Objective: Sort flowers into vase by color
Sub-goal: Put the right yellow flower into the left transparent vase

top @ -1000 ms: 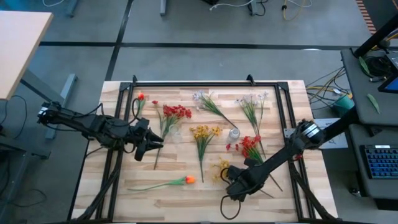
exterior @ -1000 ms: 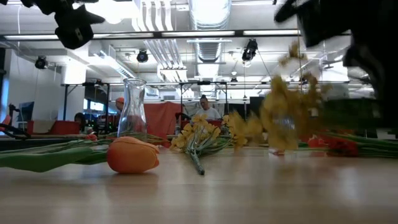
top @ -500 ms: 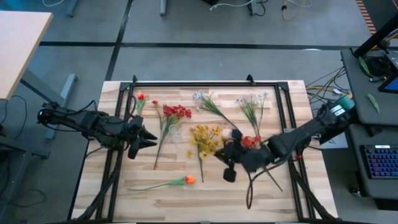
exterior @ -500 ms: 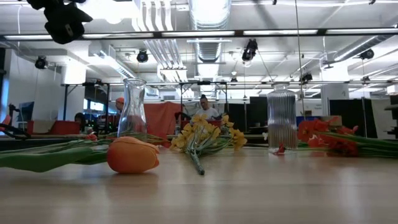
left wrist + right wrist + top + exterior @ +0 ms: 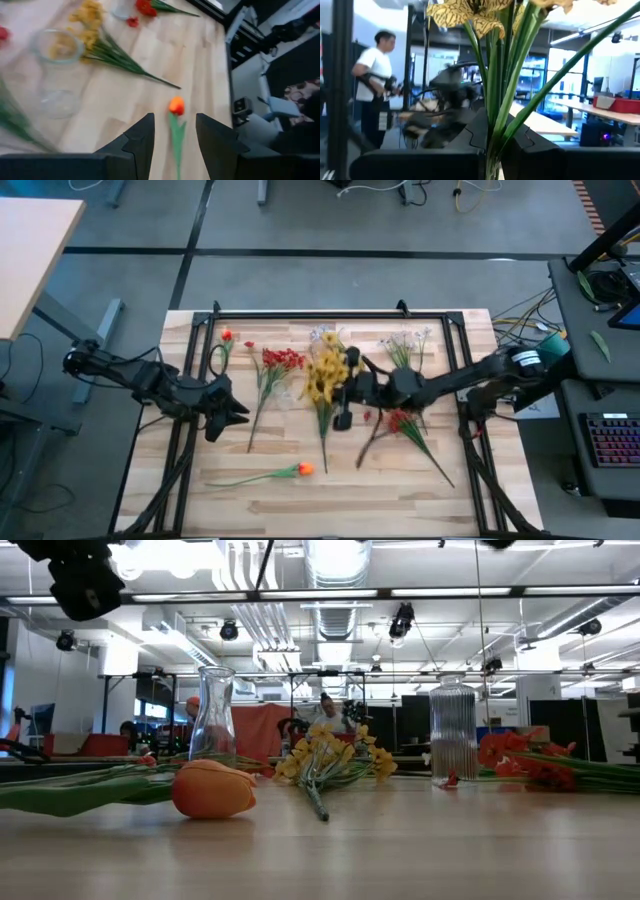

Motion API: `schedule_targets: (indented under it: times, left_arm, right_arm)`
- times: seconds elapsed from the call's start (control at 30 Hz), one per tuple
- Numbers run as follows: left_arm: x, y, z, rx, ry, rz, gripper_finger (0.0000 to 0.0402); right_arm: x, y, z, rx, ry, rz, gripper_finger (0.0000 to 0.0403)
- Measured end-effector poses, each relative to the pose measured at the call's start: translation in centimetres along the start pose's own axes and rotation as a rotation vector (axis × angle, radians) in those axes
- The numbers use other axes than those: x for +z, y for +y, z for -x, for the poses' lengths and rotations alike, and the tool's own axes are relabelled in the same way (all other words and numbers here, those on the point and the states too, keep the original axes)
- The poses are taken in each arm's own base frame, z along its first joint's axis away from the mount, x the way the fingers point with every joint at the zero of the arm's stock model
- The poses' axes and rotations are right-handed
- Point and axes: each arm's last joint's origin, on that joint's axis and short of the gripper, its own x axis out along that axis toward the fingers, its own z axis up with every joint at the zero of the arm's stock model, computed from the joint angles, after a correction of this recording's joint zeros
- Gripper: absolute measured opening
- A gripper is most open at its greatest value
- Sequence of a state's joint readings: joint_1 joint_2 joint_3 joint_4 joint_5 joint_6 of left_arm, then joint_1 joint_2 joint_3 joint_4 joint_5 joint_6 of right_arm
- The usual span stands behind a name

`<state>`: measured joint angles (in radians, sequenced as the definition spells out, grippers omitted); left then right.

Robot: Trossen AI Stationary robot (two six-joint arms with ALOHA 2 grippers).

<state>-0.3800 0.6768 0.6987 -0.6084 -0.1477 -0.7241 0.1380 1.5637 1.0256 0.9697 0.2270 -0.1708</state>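
yellow spray (image 5: pixel 327 372): green stalks, yellow blossoms | clamped in right end effector (image 5: pixel 352 391) above desk (image 5: pixel 300 445) | left end effector (image 5: pixel 238 412) apart, empty

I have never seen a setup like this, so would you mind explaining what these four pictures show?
Two dark robot arms work at a wooden table. One camera looks straight down, one sits level with the tabletop, and one rides on each wrist. Artificial flowers lie scattered: an orange tulip, a red spray, white sprays. Two clear vases stand among them. The right gripper is shut on a yellow spray, lifted above the table. The left gripper hovers empty, fingers parted.
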Motion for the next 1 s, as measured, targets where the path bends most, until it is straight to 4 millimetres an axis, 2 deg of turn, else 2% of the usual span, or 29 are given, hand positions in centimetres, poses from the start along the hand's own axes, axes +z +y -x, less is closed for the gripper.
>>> schedule_targets:
  times: [0.2, 0.47, 0.77, 1.0]
  left_arm:
    - [-1.0, -1.8, -1.9, -0.025, 0.071, -0.030, 0.0129]
    - [-3.1, -3.5, -3.8, 0.017, 0.166, -0.055, 0.0128]
    - [-5.1, -5.2, -5.8, 0.032, 0.201, -0.133, 0.0128]
    - [-6.0, -5.8, -7.8, 0.055, 0.205, -0.151, 0.0128]
  right_arm:
    - [-2.5, -2.0, -1.6, 0.015, -0.068, -0.037, 0.0018]
    - [-5.4, -2.4, -3.6, -0.006, -0.023, 0.006, 0.0018]
    - [-8.0, -2.8, -4.2, -0.079, 0.041, 0.080, 0.0018]
    - [-8.5, -2.8, -4.2, -0.085, 0.076, 0.094, 0.0027]
